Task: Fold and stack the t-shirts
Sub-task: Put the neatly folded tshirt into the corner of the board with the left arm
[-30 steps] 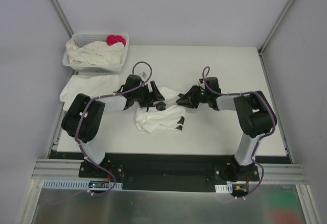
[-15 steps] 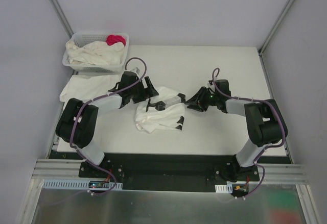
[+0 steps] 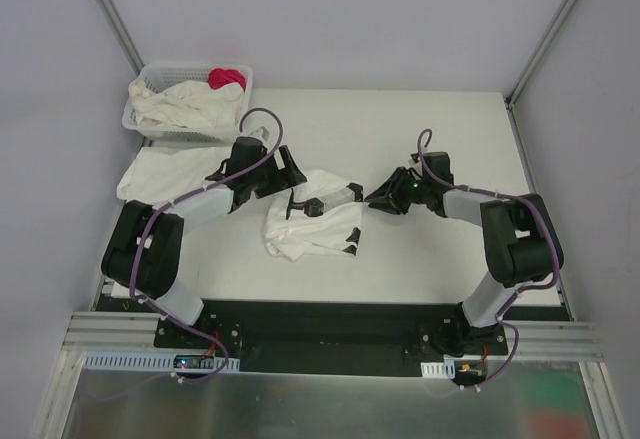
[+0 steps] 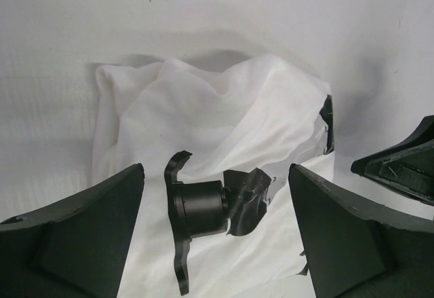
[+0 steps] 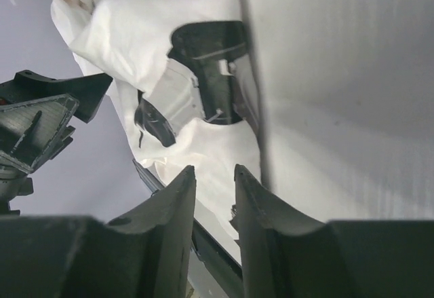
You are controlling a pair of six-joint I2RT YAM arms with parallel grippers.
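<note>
A crumpled white t-shirt [image 3: 322, 233] with black markings lies at the table's middle. It fills the left wrist view as t-shirt [image 4: 203, 111] and shows in the right wrist view as t-shirt [image 5: 135, 33]. A dark shape [image 4: 203, 206] rests on it; whether it is print or an object I cannot tell. My left gripper [image 3: 290, 181] hovers at the shirt's left edge, jaws wide open and empty, seen close as left gripper [image 4: 215, 176]. My right gripper [image 3: 372, 199] sits just off the shirt's right edge. Its view, right gripper [image 5: 213, 172], shows a narrow empty gap.
A white lattice basket [image 3: 140, 125] at the back left holds more pale shirts [image 3: 190, 105] and a pink-red cloth [image 3: 226, 78]. Another white shirt [image 3: 160, 172] lies flat on the table in front of the basket. Enclosure walls rise on both sides.
Both grippers have drawn back from over the middle shirt, the left toward the left, the right toward the right. The right jaws have parted a little. The shirt lies still.
</note>
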